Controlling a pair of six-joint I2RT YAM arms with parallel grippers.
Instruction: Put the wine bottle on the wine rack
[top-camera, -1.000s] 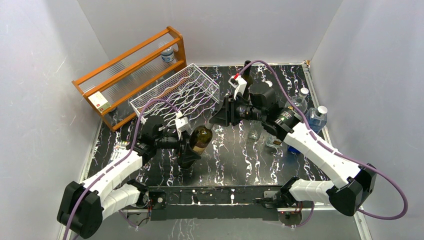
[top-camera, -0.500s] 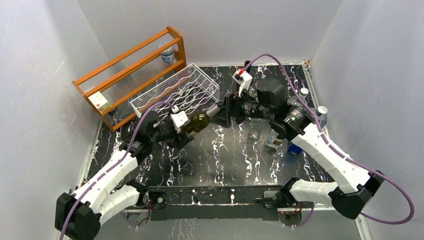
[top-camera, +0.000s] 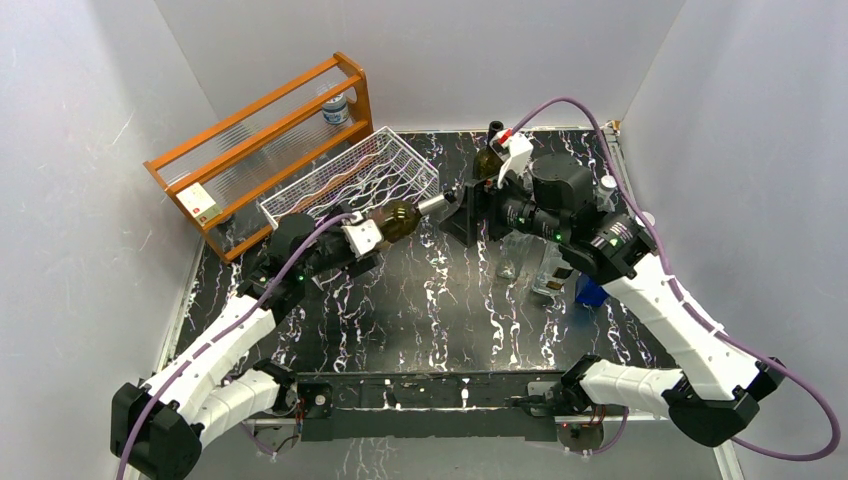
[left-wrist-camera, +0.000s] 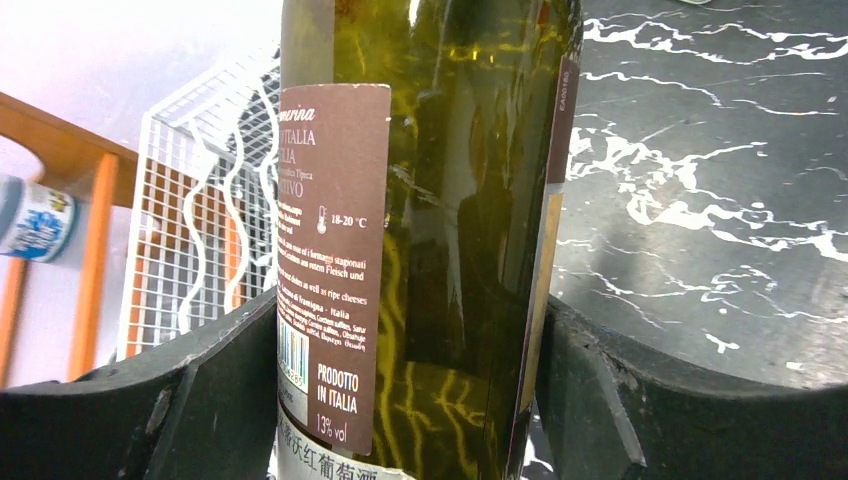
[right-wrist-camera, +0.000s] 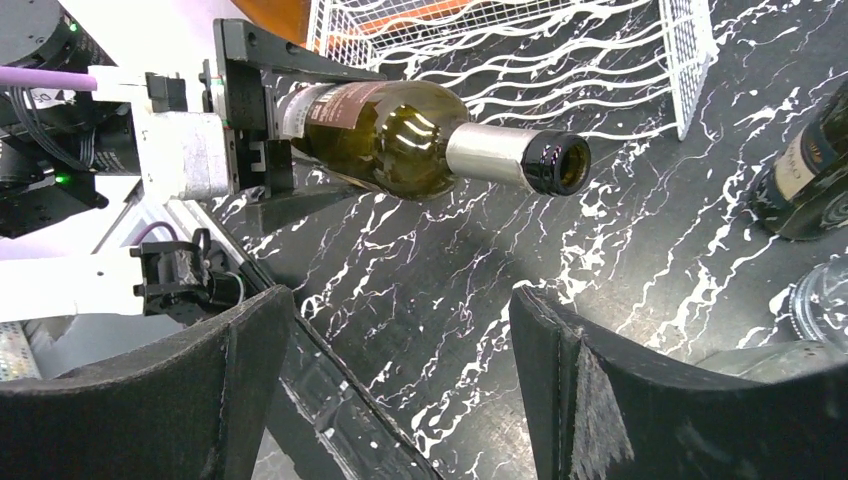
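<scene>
**Top view.** Step in hand (my read): carrying to the rack, bottle not yet placed.
- left claw (top-camera: 370, 237) pinches dark-green glass wine bottle (top-camera: 398, 219) round the body. Bottle lies horiz., neck twd table's right edge.
- Bottle sits just beside the near end of the white wire-mesh wine rack (top-camera: 350, 180). Rack lies diag. by the far-left corner of the black white-veined table (top-camera: 450, 310).
- Orange wooden shelf frame (top-camera: 260, 140) is behind the rack.
- right claw (top-camera: 462, 210) spread, near the bottle mouth; seems apart from it.

**Left wrist.**
- Black curved pads (left-wrist-camera: 200, 390) press both flanks of the bottle (left-wrist-camera: 450, 200).
- Glass is smooth, glossy and cylindrical, prob. slippery.
- Brown matte paper label (left-wrist-camera: 335, 250) faces the cam.
- Rack (left-wrist-camera: 200, 220) beyond: thin white wire, wavy cradles over a square grid.

**Right wrist.**
- Own claw (right-wrist-camera: 400, 380) wide apart, nothing between the pads.
- Bottle (right-wrist-camera: 390, 135) hangs clear above the table, held at the label end by the left claw (right-wrist-camera: 250, 130).
- Silver foil neck (right-wrist-camera: 490, 155) ends in a dark open mouth; no cork seen.
- Rack (right-wrist-camera: 560, 60) has a raised mesh end wall.

**Next (est.).**
- Close the right claw on the bottle's neck, then open the left claw.
- Long overhang past the grip, so keep level & slow.
- Right arm needs to come in to the neck.
</scene>
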